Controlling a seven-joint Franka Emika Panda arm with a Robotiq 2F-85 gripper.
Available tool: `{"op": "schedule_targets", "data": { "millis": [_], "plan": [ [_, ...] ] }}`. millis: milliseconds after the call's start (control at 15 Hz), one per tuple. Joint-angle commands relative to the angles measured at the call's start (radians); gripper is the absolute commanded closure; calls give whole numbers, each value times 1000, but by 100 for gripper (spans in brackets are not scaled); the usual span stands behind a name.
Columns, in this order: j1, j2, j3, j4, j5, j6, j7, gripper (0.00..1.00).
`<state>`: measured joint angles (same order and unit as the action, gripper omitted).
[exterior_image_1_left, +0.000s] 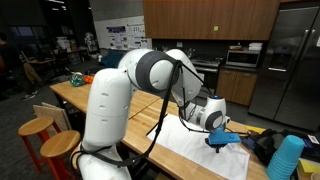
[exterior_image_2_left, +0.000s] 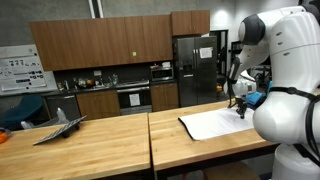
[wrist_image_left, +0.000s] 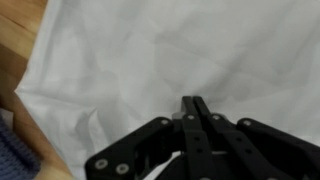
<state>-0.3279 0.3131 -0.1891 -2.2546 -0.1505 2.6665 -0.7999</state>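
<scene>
The wrist view shows the end effector (wrist_image_left: 196, 101) pressed together over white cloth (wrist_image_left: 130, 50).

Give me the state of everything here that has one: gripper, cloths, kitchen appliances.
gripper, shut, tips at the white cloth; whether fabric is pinched cannot be told
white cloth, spread out, creased
blue cloth, lying at the white cloth's edge
refrigerator, doors closed
oven, door closed

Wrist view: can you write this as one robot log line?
jaws: shut, tips together | under them: white cloth, wrinkled | cloth lies on: wooden table | holding cloth: cannot tell
</scene>
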Motion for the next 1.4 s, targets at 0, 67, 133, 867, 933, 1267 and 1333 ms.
{"op": "schedule_targets", "data": {
  "millis": [0, 67, 133, 867, 933, 1267, 1333],
  "plan": [
    [13, 4, -8, 13, -56, 20, 16, 100],
    [21, -1, -20, 14, -86, 26, 26, 100],
    [23, -11, -22, 6, -104, 35, 28, 100],
    [63, -7, -148, 9, -440, 220, 177, 100],
    [61, -6, -148, 9, -448, 213, 186, 100],
    [48, -5, -143, 0, -449, 207, 202, 100],
    [44, -2, -139, 1, -443, 208, 200, 100]
  ]
}}
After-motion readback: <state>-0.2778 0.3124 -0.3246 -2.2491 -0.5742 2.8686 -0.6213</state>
